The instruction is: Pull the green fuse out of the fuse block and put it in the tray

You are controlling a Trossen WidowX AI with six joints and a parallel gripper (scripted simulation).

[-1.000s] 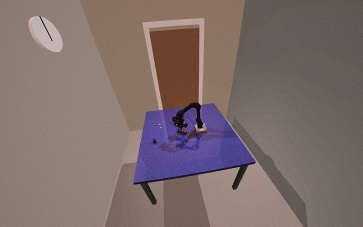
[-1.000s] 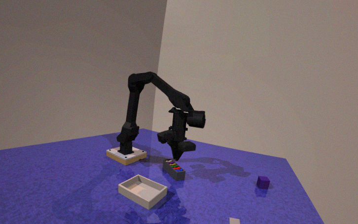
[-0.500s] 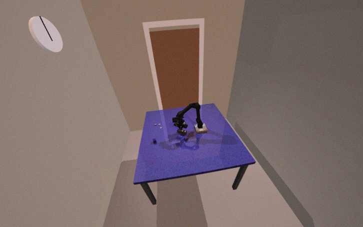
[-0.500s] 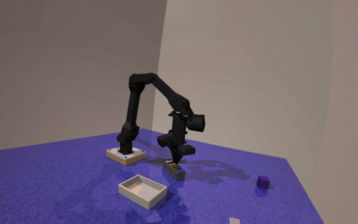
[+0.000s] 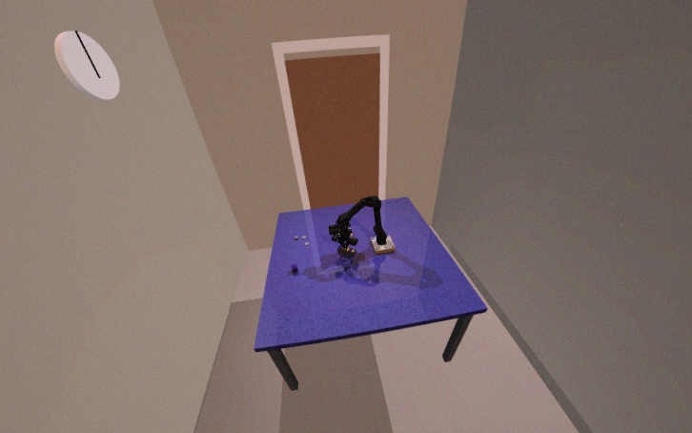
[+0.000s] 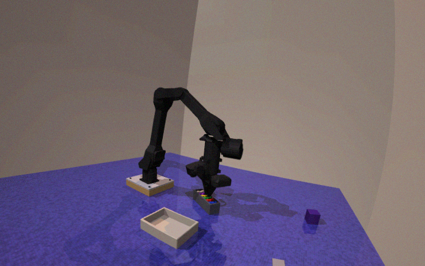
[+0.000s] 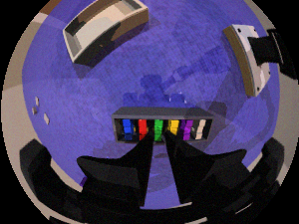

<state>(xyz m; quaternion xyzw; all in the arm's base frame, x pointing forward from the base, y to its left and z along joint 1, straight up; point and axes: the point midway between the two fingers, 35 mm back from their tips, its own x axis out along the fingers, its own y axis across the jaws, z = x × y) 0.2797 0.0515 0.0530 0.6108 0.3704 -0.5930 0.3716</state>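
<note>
The green fuse [image 7: 158, 127] [image 6: 206, 197] stands in its slot in the dark grey fuse block [image 7: 164, 112] [image 6: 212, 208], between the red fuse [image 7: 143, 127] and the yellow fuse [image 7: 174, 126]. My gripper [image 7: 158, 133] [image 6: 209, 194] points down at the block, its fingers a narrow gap apart. In the wrist view the fingertips lie either side of the green fuse's lower end; whether they reach down beside it or hang just above I cannot tell. The gripper is open, holding nothing. The beige tray [image 6: 161, 234] [image 7: 135, 25] is empty.
The blue fuse [image 7: 128, 127], purple fuse [image 7: 187, 129] and white fuse [image 7: 200, 128] also stand in the block. A purple cube [image 6: 312, 216] [image 5: 295, 269] and small white pieces [image 7: 47, 118] [image 5: 304, 237] lie farther off. The arm's base [image 6: 150, 185] [image 5: 383, 247] is behind the block.
</note>
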